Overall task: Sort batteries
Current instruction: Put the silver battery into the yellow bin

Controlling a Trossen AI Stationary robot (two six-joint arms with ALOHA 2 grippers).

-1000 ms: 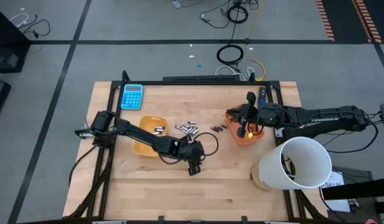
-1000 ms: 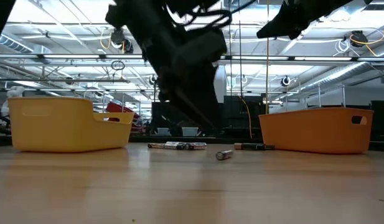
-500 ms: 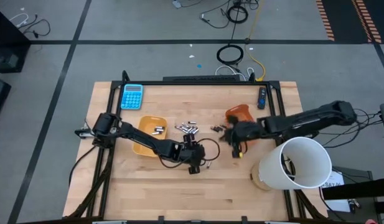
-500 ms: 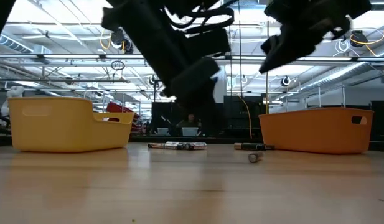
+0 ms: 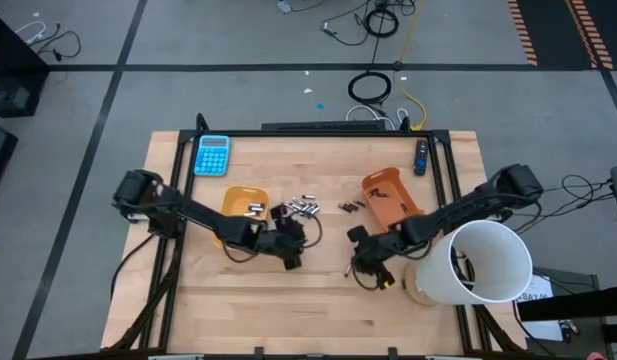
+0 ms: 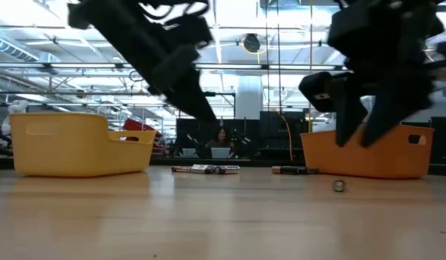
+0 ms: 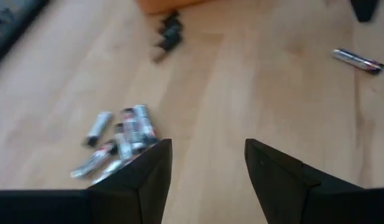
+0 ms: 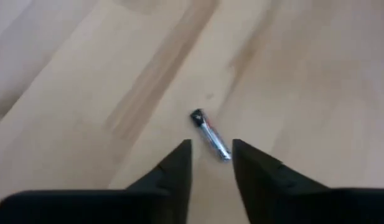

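My right gripper (image 8: 211, 163), jaws part open, empty, hangs over 1 stray battery (image 8: 210, 135): light, stiff, slick, rolls easily, so I'd pinch mid-barrel; left gripper (image 7: 207, 168) open, empty.

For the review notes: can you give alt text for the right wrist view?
A single small battery, silvery with a dark end, lies on the bare wooden table just ahead of the right hand, whose two dark fingers stand slightly apart above the wood and hold nothing.

Overhead looks straight down, low looks level across the table (image 5: 318, 300), wrists close above it.
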